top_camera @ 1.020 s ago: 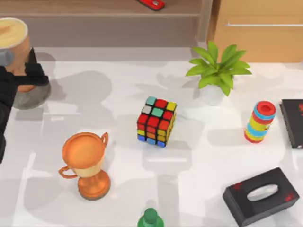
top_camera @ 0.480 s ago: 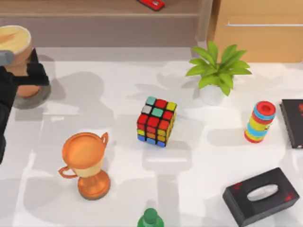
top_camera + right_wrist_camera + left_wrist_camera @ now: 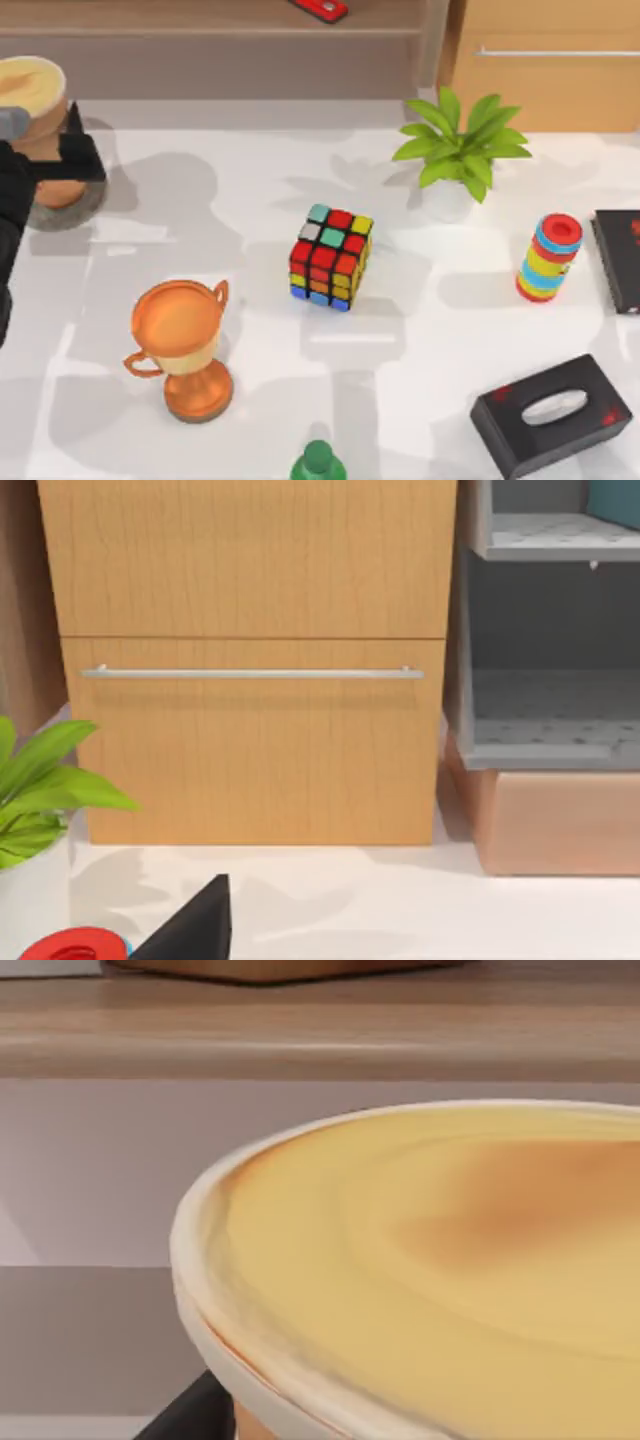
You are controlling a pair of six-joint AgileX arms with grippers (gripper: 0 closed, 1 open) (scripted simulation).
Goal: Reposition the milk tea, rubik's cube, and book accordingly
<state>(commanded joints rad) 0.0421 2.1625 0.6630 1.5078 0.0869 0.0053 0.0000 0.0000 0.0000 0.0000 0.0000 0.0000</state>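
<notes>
Left end effector (image 3: 45,165) open around the milk tea (image 3: 35,95), set down on the worktop (image 3: 450,330) at its far-left edge.
Cup upright so nothing spills; rubik's cube (image 3: 331,257) sits well off to its right, awaiting its turn.

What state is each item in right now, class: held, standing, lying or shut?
Milk tea: standing upright, released by the left gripper, far left.
Cube: resting at table centre, untouched.
Trophy: standing upright.
Ring stack: standing upright.
Tissue box: lying flat.
Drawer: shut.
</notes>
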